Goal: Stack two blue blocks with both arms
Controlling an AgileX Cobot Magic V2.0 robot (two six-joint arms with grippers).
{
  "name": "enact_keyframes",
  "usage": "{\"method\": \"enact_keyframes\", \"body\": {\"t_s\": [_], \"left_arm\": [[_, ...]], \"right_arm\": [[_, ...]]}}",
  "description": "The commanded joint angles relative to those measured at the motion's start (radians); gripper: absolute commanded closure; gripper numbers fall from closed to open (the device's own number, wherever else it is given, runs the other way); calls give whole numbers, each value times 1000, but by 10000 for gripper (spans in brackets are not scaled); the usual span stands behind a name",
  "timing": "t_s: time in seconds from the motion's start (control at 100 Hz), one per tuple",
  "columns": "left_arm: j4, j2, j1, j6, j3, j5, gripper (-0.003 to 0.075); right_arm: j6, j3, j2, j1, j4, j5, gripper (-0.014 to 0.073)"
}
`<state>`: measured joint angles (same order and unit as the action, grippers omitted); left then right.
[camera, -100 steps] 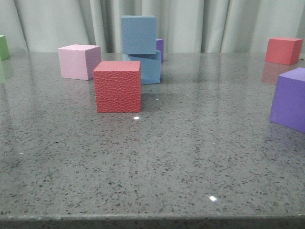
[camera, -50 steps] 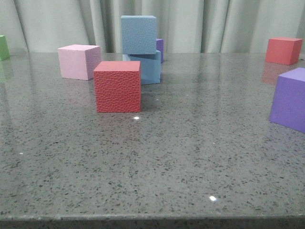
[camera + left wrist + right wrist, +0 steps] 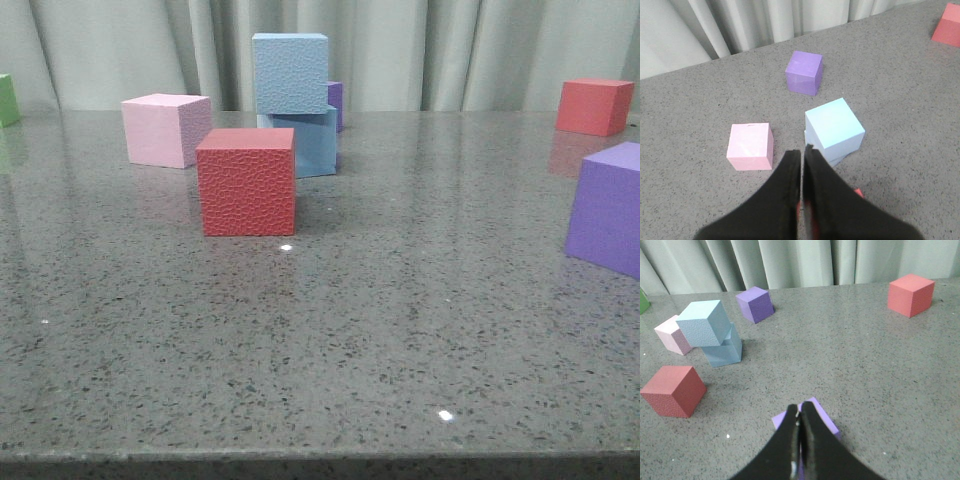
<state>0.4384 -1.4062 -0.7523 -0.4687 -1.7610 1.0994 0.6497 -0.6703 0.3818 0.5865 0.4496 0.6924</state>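
Observation:
The pebble-textured blue block (image 3: 291, 73) sits on top of the smooth blue block (image 3: 312, 142) at the back of the table, shifted a little to the left. The stack also shows in the left wrist view (image 3: 834, 129) and the right wrist view (image 3: 704, 323). My left gripper (image 3: 802, 150) is shut and empty, raised above the red cube, clear of the stack. My right gripper (image 3: 799, 409) is shut and empty, above a purple cube (image 3: 817, 417). Neither gripper shows in the front view.
A textured red cube (image 3: 247, 180) stands in front of the stack, a pink cube (image 3: 165, 129) to its left, a small purple cube (image 3: 335, 104) behind it. A large purple cube (image 3: 606, 207) and a red cube (image 3: 594, 105) stand at the right, a green cube (image 3: 8, 99) at the far left.

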Motion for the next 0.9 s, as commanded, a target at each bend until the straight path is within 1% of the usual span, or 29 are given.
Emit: {"method": "enact_keyframes", "body": {"t_s": [0.0, 0.15, 0.3, 0.46, 0.61, 0.76, 0.89], "left_arm": [[29, 94, -7, 0, 65, -113, 738], [23, 212, -7, -2, 257, -202, 738], [27, 326, -7, -2, 472, -308, 738], [20, 454, -7, -7, 698, -478, 738], [5, 569, -7, -7, 880, -624, 738], [3, 677, -7, -7, 1024, -689, 738], [-4, 757, -7, -7, 1097, -717, 738]], "right_arm": [[2, -13, -11, -4, 40, -56, 707], [1, 19, -52, -4, 70, -75, 707], [0, 76, -116, -4, 113, -135, 707], [0, 151, -195, -4, 145, -207, 707], [0, 193, -251, -4, 147, -206, 707], [0, 210, -268, -4, 149, -202, 707], [0, 212, -268, -4, 170, -201, 707]]}}
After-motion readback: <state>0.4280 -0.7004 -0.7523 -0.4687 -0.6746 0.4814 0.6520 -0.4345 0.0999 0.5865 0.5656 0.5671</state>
